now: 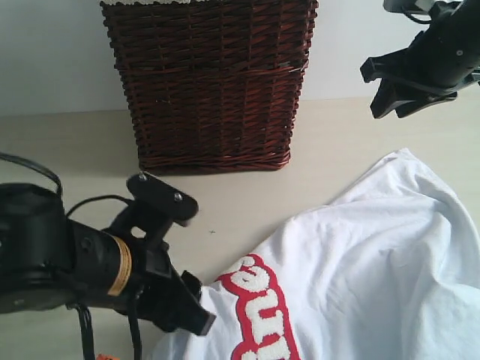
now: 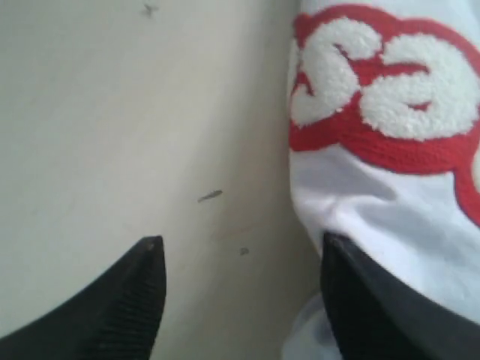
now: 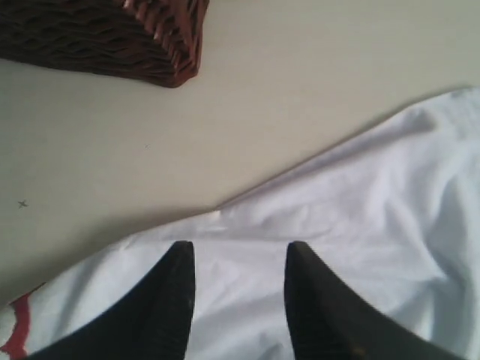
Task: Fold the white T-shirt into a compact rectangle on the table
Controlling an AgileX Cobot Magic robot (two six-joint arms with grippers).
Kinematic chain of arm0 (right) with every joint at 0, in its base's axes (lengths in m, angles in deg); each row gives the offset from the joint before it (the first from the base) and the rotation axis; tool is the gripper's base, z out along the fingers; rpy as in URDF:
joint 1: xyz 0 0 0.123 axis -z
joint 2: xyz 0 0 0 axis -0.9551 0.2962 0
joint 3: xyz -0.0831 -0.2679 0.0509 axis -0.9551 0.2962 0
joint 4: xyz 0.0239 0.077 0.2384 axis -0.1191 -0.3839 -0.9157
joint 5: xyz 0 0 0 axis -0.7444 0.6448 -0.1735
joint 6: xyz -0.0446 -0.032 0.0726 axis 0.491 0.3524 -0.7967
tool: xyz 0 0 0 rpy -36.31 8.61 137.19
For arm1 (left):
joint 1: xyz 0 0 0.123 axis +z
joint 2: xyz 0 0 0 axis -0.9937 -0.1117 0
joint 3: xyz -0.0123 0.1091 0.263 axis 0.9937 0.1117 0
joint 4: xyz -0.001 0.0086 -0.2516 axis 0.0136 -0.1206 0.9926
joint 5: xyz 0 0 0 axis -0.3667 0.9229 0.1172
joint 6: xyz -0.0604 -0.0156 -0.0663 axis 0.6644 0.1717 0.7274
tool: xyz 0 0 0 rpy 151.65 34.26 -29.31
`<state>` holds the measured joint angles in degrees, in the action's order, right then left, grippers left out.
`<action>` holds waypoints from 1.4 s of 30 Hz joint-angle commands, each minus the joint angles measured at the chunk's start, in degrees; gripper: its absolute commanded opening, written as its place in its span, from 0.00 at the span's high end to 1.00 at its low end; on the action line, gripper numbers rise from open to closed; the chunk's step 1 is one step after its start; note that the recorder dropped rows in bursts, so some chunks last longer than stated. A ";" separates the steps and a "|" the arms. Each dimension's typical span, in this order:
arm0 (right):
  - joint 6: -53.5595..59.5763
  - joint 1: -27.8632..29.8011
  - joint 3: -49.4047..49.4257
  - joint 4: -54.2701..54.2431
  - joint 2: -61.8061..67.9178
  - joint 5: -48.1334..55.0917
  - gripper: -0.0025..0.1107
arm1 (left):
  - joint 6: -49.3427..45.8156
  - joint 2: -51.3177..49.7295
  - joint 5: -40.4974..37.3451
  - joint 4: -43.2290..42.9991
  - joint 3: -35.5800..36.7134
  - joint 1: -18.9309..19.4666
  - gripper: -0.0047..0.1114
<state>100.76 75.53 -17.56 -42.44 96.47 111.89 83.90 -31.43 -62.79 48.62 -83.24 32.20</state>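
We see the white T-shirt (image 1: 375, 255) lying rumpled on the table (image 1: 67, 142). It covers the near right part of the exterior view, and one corner reaches toward the far right side. It is not folded into a rectangle, and soft creases run across it. Its fuzzy white lettering (image 1: 259, 311), outlined in red, sits at the shirt's left edge, near the bottom of that view.

The left pincer (image 2: 240, 247) is low at that same edge with its jaws spread. In the left wrist view one finger (image 2: 120, 307) is over bare table and the other is above the white cloth just beside the lettering, so the shirt's border falls between them. Nothing is pinched, and we cannot tell whether the fingers touch the table.

The right pincer (image 1: 382, 90) hangs above the far right of the table, apart from the shirt's far corner. Its jaws are parted as well, with nothing between them. The right wrist view looks past both fingers (image 3: 161, 307) onto plain white cloth and the shirt's edge crossing the table.

Beyond the shirt, at the far middle of the table, stands a dark woven basket (image 1: 210, 82). It is well apart from the cloth and from both pincers.
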 commanded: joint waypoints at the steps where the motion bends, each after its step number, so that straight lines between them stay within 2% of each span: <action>1: 2.72 -0.06 -0.19 -4.18 -2.73 1.52 0.63 | -3.83 6.09 -1.34 6.86 -0.33 -0.12 0.45; 4: 4.71 -0.06 -0.19 -7.67 -2.94 1.93 0.63 | -15.27 8.76 3.59 18.18 1.77 -5.09 0.45; 7: 5.32 -0.06 -0.19 -8.36 -2.94 2.86 0.63 | -20.76 7.45 5.44 22.59 2.79 -10.25 0.45; 11: 5.32 -0.06 -0.19 -8.36 -2.94 4.35 0.63 | -20.92 1.69 4.86 22.53 2.79 -11.25 0.49; 15: 5.32 -0.06 -0.08 -8.79 -2.94 5.81 0.63 | -22.10 -5.71 4.18 22.37 2.54 -7.66 0.66; 17: 5.32 -0.06 -0.08 -8.78 -2.94 5.93 0.63 | -22.91 -8.12 3.42 22.03 1.66 -3.91 0.75; 20: 5.32 -0.06 -0.08 -9.07 -2.94 5.92 0.63 | -23.84 -9.60 3.14 21.88 -0.41 2.32 0.93; 21: 5.32 -0.06 -0.08 -9.19 -2.94 5.92 0.63 | -24.72 -9.74 2.63 21.77 -1.41 4.38 0.96; 28: 5.45 -0.06 -0.08 -9.19 -2.94 5.34 0.63 | -29.99 -11.35 -9.67 21.77 -13.03 16.28 0.96; 31: 5.45 -0.06 -0.08 -9.19 -2.94 5.34 0.63 | -31.37 -13.21 -13.41 21.57 -16.02 20.04 0.96; 34: 6.11 -0.06 -0.08 -9.79 -2.94 5.34 0.63 | -32.31 -12.90 -13.98 21.57 -16.45 20.64 0.96; 38: 6.89 -0.06 -0.08 -10.63 -2.94 5.34 0.63 | -34.47 -7.02 -14.23 24.73 -16.45 17.39 0.96; 40: 7.26 -0.06 -0.08 -10.61 -2.94 5.34 0.63 | -34.47 -4.03 -14.01 24.73 -16.45 16.03 0.85; 41: 7.26 -0.06 -0.08 -10.61 -2.94 5.77 0.63 | -34.47 -3.63 -13.06 24.73 -16.45 16.03 0.71; 42: 7.26 -0.06 -0.08 -10.61 -2.94 6.01 0.63 | -34.47 -3.74 -12.58 24.73 -16.45 16.50 0.62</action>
<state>107.35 75.53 -17.56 -52.73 94.03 117.66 49.69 -35.83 -76.44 72.95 -99.42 48.54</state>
